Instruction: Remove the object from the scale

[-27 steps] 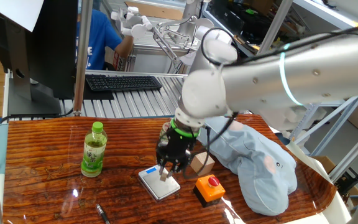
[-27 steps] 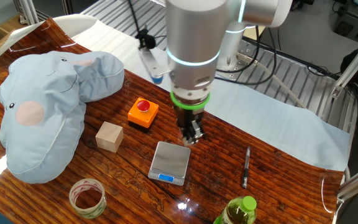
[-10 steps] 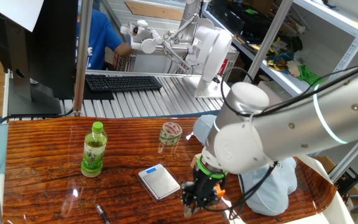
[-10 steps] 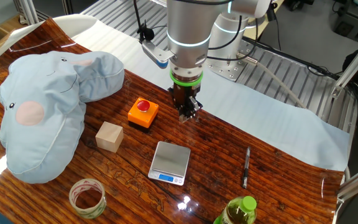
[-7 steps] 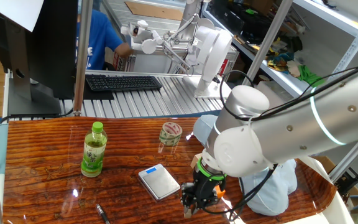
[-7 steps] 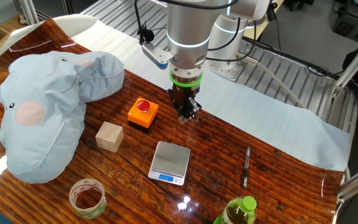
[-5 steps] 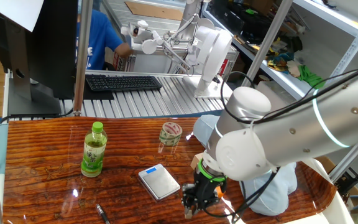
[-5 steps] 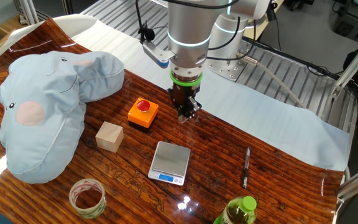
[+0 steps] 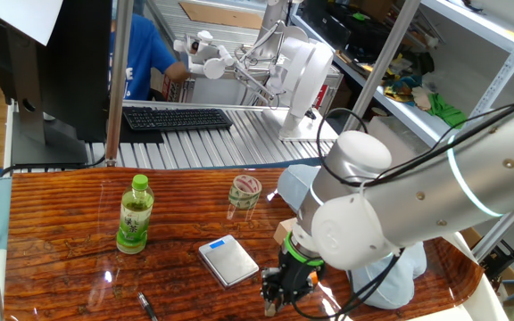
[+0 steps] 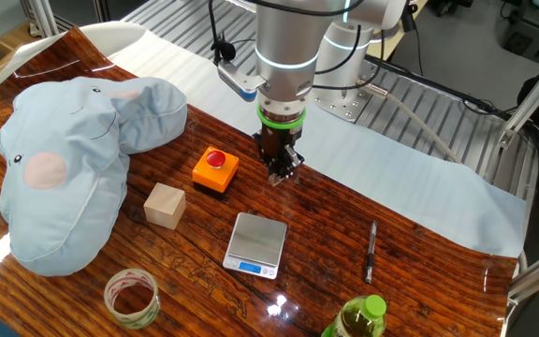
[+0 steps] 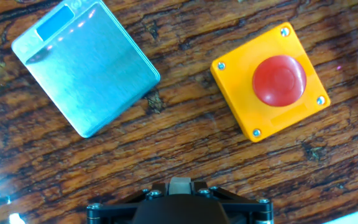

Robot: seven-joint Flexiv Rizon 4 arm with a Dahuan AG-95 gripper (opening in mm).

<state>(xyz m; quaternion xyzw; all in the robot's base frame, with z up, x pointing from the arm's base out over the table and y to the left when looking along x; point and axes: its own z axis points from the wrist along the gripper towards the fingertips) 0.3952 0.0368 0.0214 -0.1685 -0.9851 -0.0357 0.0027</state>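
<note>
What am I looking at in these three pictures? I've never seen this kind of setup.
A single robot arm works at a wooden table. Two pictures come from fixed cameras on different sides; the third looks down from the arm's hand. Its claw is shut on a tiny wooden block, held above the table between the silver scale and the orange button box. The scale's plate is bare. Also there: a blue plush toy, larger wooden cube, tape roll, pen and green bottle.

A dark, glossy wood-grain table [image 10: 335,220] carries the scale [image 10: 255,244], an orange button box [image 10: 216,168], a tan cube [image 10: 165,205], a tape roll [image 10: 131,296], a pen [image 10: 371,251], a green bottle [image 9: 135,214] and a blue plush [image 10: 68,168]
</note>
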